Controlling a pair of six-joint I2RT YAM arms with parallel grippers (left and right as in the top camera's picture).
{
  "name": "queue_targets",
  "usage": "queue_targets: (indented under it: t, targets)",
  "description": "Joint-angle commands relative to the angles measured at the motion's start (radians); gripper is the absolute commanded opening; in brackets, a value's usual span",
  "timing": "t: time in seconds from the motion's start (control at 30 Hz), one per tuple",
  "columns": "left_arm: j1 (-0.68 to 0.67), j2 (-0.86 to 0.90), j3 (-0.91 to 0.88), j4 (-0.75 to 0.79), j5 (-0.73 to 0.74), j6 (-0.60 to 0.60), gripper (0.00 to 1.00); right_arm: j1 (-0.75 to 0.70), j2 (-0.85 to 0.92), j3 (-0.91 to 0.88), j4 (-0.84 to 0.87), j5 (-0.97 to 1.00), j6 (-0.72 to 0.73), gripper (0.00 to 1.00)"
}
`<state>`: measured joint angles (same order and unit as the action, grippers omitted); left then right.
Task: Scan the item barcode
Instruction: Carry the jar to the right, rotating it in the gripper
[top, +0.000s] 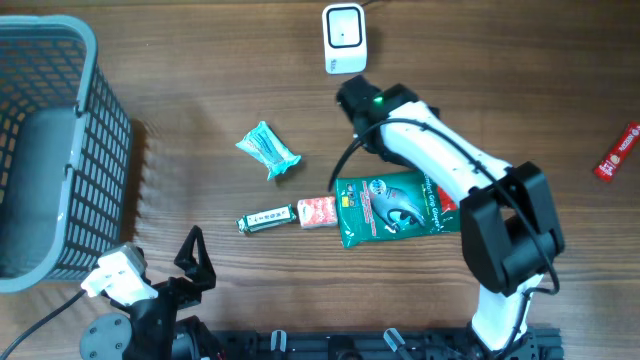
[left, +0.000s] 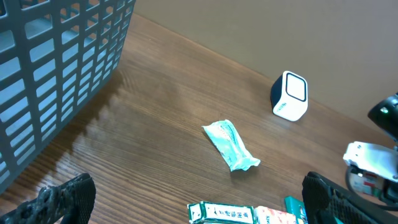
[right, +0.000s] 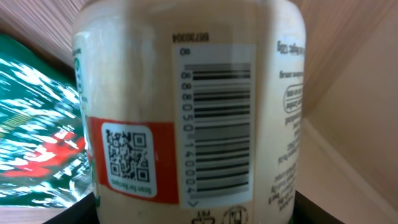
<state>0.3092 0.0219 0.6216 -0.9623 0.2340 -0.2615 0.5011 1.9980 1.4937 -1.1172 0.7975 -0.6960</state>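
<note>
The jar (right: 186, 106) fills the right wrist view. Its barcode (right: 217, 124) runs upright just right of centre, with a QR label (right: 127, 162) to its lower left.

At the lower left of the overhead view, the left gripper (top: 198, 258) has its fingers wide apart and holds nothing. At upper centre the scanner (top: 343, 38) stands on the table, with the right gripper (top: 355, 95) just below it.

The right gripper's fingers show at both sides of the jar. The jar sits between them, close to the lens, and seems to be off the table. I judge the fingers to be clamped around its body.

To scan well, the barcode should face the scanner's window square-on, near it and steady. The code faces the wrist camera, so it likely points away from the scanner, and the jar probably needs turning about its own axis. The grip should stay off the bars.
</note>
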Motion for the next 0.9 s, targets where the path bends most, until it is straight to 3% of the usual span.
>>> queue_targets:
  t: [0.0, 0.3, 0.33, 0.4, 0.43, 0.67, 0.87]
  targets:
    - [-0.006, 0.000, -0.003, 0.003, 0.001, -0.009, 1.00, -0.047, 0.008, -0.020, 0.006, 0.059, -0.093, 0.65]
    - [-0.006, 0.000, -0.003, 0.003, 0.001, -0.009, 1.00, -0.106, 0.148, -0.056, 0.064, 0.109, -0.195, 0.66]
    - [-0.006, 0.000, -0.003, 0.003, 0.001, -0.009, 1.00, -0.101, 0.162, -0.056, 0.075, 0.124, -0.194, 0.70]
    - [-0.006, 0.000, -0.003, 0.003, 0.001, -0.009, 1.00, -0.094, 0.166, -0.056, 0.074, 0.140, -0.191, 0.94]
    - [-0.006, 0.000, -0.003, 0.003, 0.001, -0.009, 1.00, -0.093, 0.166, -0.056, 0.074, 0.151, -0.190, 0.99]
    - [-0.006, 0.000, -0.003, 0.002, 0.001, -0.009, 1.00, -0.080, 0.148, -0.033, 0.109, 0.256, -0.192, 1.00]
    - [-0.006, 0.000, -0.003, 0.003, 0.001, -0.009, 1.00, -0.042, 0.084, 0.029, 0.394, 0.443, -0.192, 1.00]
